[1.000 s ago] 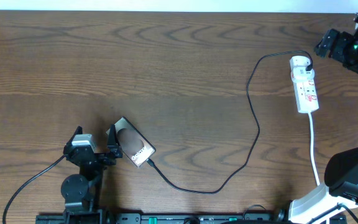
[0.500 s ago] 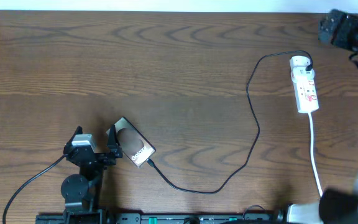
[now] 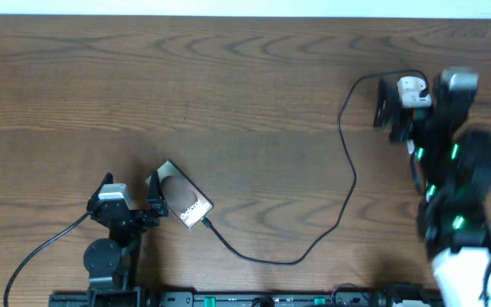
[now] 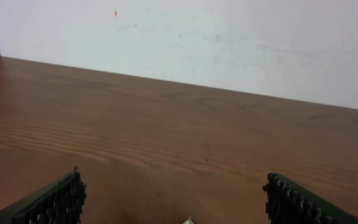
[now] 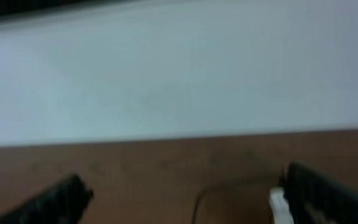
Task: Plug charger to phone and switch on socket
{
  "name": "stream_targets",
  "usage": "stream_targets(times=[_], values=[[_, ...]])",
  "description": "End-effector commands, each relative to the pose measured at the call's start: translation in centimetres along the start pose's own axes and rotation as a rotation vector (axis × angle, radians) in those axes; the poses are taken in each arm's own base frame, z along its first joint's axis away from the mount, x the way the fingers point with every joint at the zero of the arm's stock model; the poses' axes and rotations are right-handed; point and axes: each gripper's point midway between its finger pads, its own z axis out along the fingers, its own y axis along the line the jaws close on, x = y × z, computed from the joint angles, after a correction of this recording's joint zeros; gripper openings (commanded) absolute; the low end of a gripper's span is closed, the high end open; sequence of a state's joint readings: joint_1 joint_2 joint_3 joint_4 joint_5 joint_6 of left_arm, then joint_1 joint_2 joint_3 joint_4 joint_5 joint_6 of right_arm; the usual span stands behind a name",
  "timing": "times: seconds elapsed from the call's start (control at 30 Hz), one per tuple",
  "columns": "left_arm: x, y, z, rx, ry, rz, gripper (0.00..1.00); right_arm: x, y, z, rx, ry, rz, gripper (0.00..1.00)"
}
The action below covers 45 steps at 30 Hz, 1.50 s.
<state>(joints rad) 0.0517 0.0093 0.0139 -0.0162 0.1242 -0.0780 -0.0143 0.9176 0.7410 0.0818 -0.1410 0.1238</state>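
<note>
The phone (image 3: 182,197) lies slanted on the table at the lower left, with the charger cable (image 3: 348,162) plugged into its lower end. The thin black cable loops right and up to the socket (image 3: 411,88), a white power strip at the upper right; only its top end shows, the rest is under my right arm. My left gripper (image 3: 129,189) is open just left of the phone; a pale corner of the phone (image 4: 188,220) shows between its fingers. My right gripper (image 3: 407,107) is open over the socket, blurred. The socket's end (image 5: 278,205) and the cable (image 5: 229,186) show in the right wrist view.
The wooden table (image 3: 228,94) runs to a white wall at its far edge (image 4: 197,37). My right arm (image 3: 454,196) stretches down the right side over the socket's white cord. The left arm's black cable (image 3: 41,251) trails to the lower left.
My right arm has swung from the upper right corner down and left, and now lies over the socket. The left gripper, phone and cable have not moved.
</note>
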Motion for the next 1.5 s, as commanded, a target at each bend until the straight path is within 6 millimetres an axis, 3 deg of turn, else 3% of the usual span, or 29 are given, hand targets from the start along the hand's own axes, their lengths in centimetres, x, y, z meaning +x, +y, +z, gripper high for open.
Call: stream_targets(times=[0.0,0.2,0.27,0.4,0.7,0.87,1.13,1.47], values=[[1.5,0.0,0.0,0.005,0.051,-0.001,0.90,4.2,-0.3,-3.1,0.009,-0.082,-0.009,0.99],[1.5,0.0,0.0,0.005,0.051,-0.001,0.90,8.5,-0.8,-6.1,0.010,-0.220,-0.024,0.99],[1.5,0.0,0.0,0.005,0.051,-0.001,0.90,11.4,-1.2,-7.3,0.025,-0.226,-0.022,0.99],[1.5,0.0,0.0,0.005,0.051,-0.001,0.90,13.5,-1.8,-7.9,0.059,-0.144,-0.011,0.99],[1.5,0.0,0.0,0.005,0.051,-0.001,0.90,15.4,-2.7,-9.6,0.116,-0.090,-0.004,0.99],[1.5,0.0,0.0,0.005,0.051,-0.002,0.90,16.7,-2.8,-9.5,0.121,-0.034,0.000,0.99],[1.5,0.0,0.0,0.005,0.051,-0.001,0.90,16.7,-2.9,-9.5,0.123,-0.034,-0.001,0.99],[1.5,0.0,0.0,0.005,0.050,-0.001,0.90,16.9,-1.5,-9.3,0.062,-0.022,-0.171,0.99]])
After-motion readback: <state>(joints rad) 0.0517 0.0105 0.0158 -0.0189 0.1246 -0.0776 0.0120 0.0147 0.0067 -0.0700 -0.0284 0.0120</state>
